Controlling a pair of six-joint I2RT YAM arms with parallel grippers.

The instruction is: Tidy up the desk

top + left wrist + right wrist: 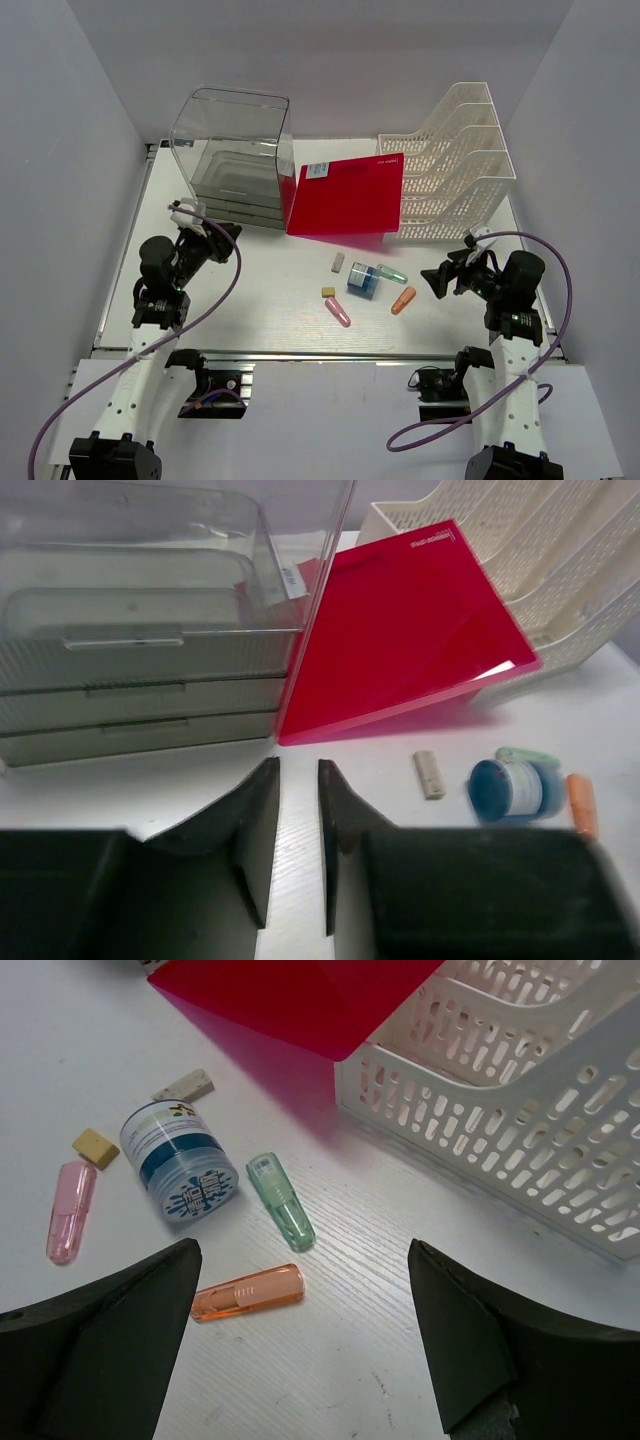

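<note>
The white desk [270, 300] has a silver rail along its near edge. In its middle lie a blue jar [364, 279] on its side, a green tube [392, 272], an orange tube [403, 300], a pink tube [338, 312], a beige eraser [338, 262] and a tan eraser [328, 292]. My left gripper [222, 236] hovers in front of the drawer box, its jaws nearly together and empty [297, 770]. My right gripper [437, 278] is wide open and empty [303, 1255], just right of the orange tube [248, 1292] and green tube [281, 1200].
A clear plastic drawer box [232, 160] stands at the back left. A white mesh file rack [455, 165] stands at the back right. A red folder [348, 195] leans between them, against the rack. Grey walls enclose the desk on three sides.
</note>
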